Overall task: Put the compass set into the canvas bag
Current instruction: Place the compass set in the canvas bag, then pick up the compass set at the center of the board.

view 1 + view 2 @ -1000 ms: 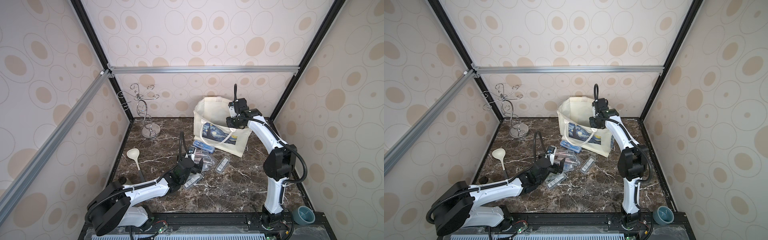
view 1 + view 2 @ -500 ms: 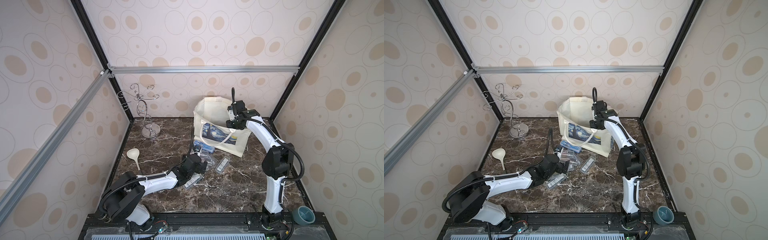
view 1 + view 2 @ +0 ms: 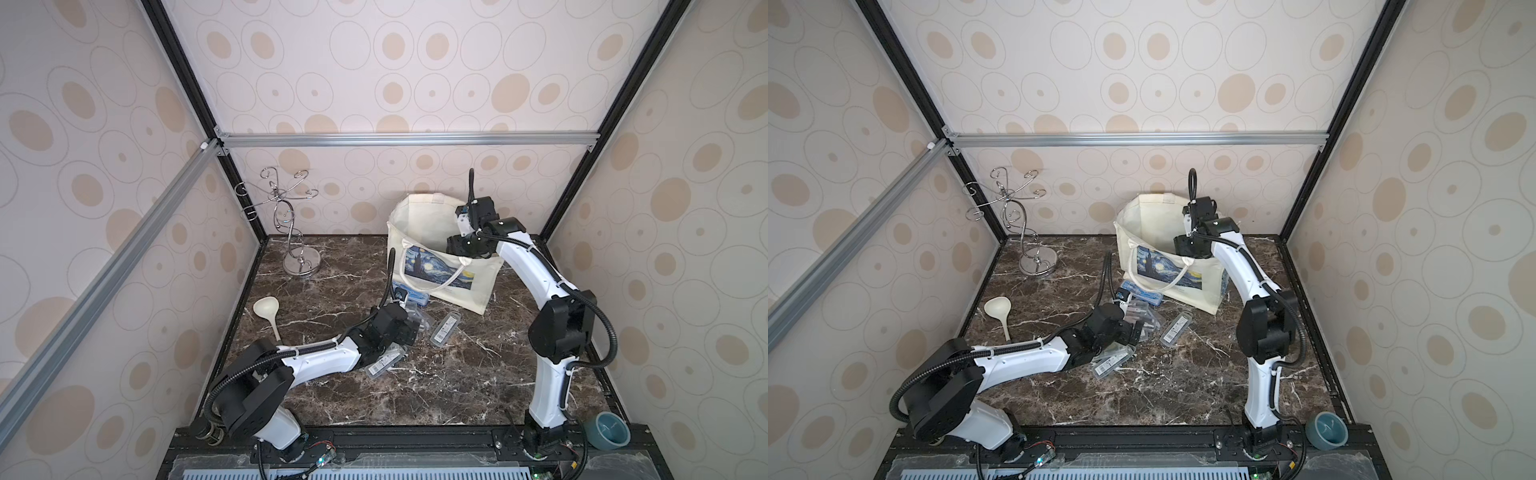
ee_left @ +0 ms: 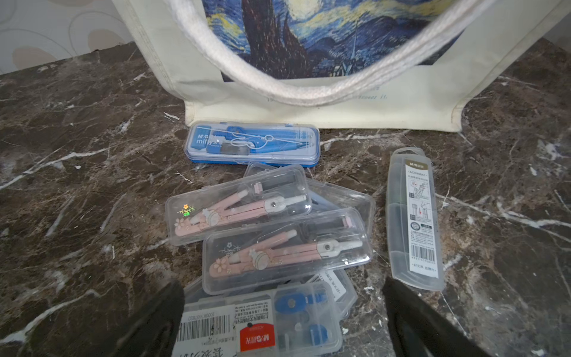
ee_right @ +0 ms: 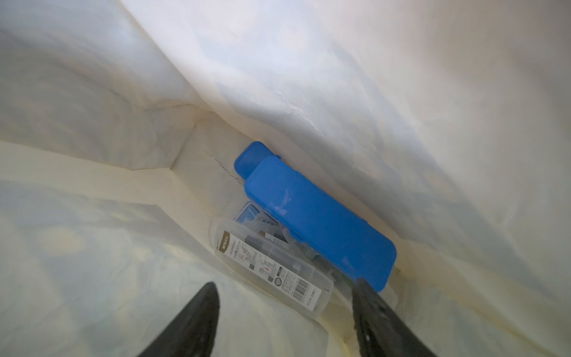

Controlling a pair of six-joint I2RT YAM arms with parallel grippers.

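Inside canvas bag (image 3: 485,282): blue compass set (image 5: 318,222) and clear compass set (image 5: 272,262); right gripper (image 5: 284,282) above them, fingers apart, empty. On marble table (image 3: 457,395), before bag: heap of compass sets (image 4: 278,244); left gripper (image 4: 282,281) over it, fingers wide, empty.

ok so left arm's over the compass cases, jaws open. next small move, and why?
Probably lower the left gripper and close on the barcoded clear case. It is the nearest case, lying between the open jaws, and it is not yet in the canvas bag.
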